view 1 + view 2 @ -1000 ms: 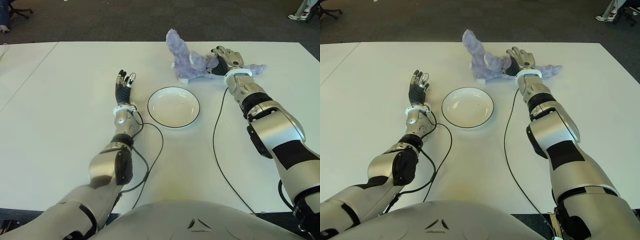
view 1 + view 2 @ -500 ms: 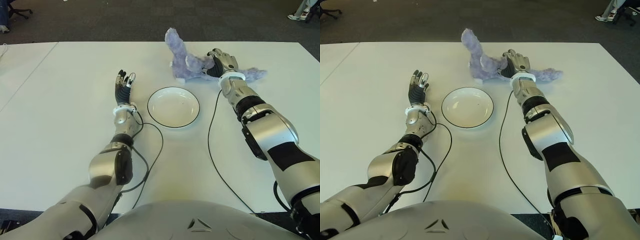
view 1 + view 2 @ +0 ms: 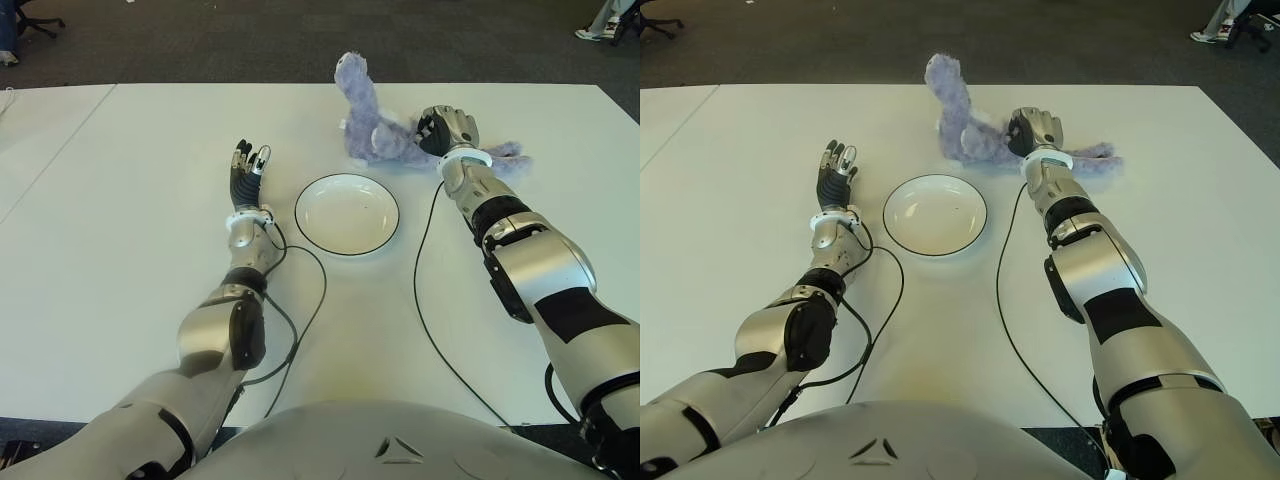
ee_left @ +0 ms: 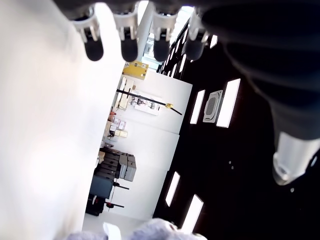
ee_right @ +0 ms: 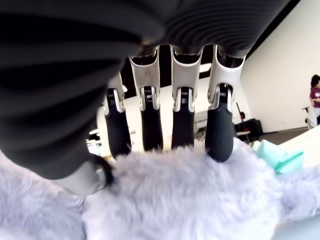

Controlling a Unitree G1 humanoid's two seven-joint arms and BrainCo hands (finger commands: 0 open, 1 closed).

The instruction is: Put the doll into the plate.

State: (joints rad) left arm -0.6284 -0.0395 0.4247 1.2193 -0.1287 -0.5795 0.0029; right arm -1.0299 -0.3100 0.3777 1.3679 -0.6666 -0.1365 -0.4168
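Over the last second the right hand (image 3: 445, 130) has swung from lying open on top of the purple doll (image 3: 380, 130) to curling round its middle. The doll's long limb, which leaned over toward the left edge of the tabletop (image 3: 120, 250), now stands more upright, so the toy looks to be gathered up rather than merely touched. To my eye the grasp is made or nearly so, and lifting comes next.

In the right wrist view the four dark fingertips (image 5: 220, 135) press down into the pale fur, with the thumb closing in from the side; the hand is still closing on the doll.

The doll lies near the far edge of the tabletop, right of centre, its body under the palm and one fuzzy limb trailing out toward the right edge. The white plate (image 3: 347, 214) sits nearer the robot and a little to the left, apart from the doll and empty.

The left hand (image 3: 249, 170) shows left of the plate, fingers straight and holding nothing.
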